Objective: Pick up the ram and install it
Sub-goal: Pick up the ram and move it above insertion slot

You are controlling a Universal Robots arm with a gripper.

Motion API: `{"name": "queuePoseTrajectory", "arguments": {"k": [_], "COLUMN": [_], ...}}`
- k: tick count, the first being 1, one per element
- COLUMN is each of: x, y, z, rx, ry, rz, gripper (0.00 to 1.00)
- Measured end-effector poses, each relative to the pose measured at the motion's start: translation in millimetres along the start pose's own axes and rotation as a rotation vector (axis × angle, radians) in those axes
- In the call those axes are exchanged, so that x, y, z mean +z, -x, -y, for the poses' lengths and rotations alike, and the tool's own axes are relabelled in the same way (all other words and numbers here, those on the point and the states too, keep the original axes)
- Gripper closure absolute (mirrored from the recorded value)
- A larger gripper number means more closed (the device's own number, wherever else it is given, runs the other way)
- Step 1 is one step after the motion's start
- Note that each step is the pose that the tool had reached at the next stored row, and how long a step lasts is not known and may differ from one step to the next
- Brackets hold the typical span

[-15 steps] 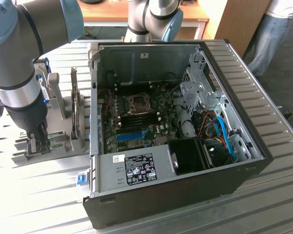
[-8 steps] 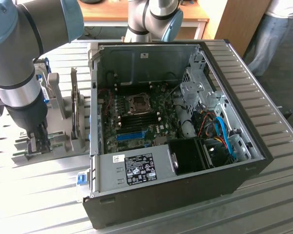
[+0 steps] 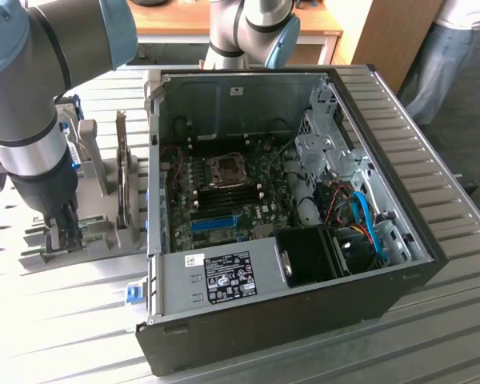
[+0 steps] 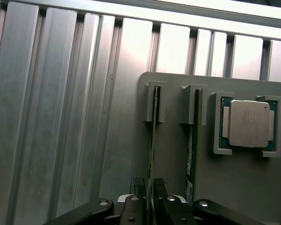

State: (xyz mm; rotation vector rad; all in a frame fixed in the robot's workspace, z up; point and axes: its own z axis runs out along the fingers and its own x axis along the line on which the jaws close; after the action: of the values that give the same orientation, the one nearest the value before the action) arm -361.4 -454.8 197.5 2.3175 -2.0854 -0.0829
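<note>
Currently pick-up step: your gripper (image 4: 149, 183) sits over the grey holder (image 4: 171, 150), jaws apart astride the ram (image 4: 153, 140), which stands upright in the holder's slot. Judged: lifting needs a centred pinch, then a straight pull
</note>
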Motion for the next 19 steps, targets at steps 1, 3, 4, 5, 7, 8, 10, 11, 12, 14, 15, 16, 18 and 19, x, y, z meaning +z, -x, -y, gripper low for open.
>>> {"name": "queuePoseTrajectory", "arguments": {"k": [1,3,4,5,7,8,10,11,12,14,15,16,18,19], "x": [0.0,0.0,0.0,0.0,0.0,-0.1,0.0,0.0,0.0,0.0,-0.1,0.0,0.0,0.0], "y": [0.0,0.0,0.0,0.0,0.0,-0.1,0.0,0.0,0.0,0.0,0.0,-0.1,0.0,0.0], "z": [0.0,0.0,0.0,0.0,0.0,0.0,0.0,0.0,0.0,0.0,0.0,0.0,0.0,0.0], "rx": [0.0,0.0,0.0,0.0,0.0,0.0,0.0,0.0,0.0,0.0,0.0,0.0,0.0,0.0], "ry": [0.0001,0.0001,0.0001,0.0,0.0001,0.0,0.0,0.0001,0.0001,0.0001,0.0001,0.0,0.0001,0.0], "rz": [0.0,0.0,0.0,0.0,0.0,-0.0001,0.0,-0.0001,0.0,0.0,-0.0001,-0.0001,0.0,0.0], "gripper": [0.78,0.78,0.78,0.78,0.8,0.86,0.88,0.88,0.88,0.88,0.88,0.88,0.88,0.88]}}
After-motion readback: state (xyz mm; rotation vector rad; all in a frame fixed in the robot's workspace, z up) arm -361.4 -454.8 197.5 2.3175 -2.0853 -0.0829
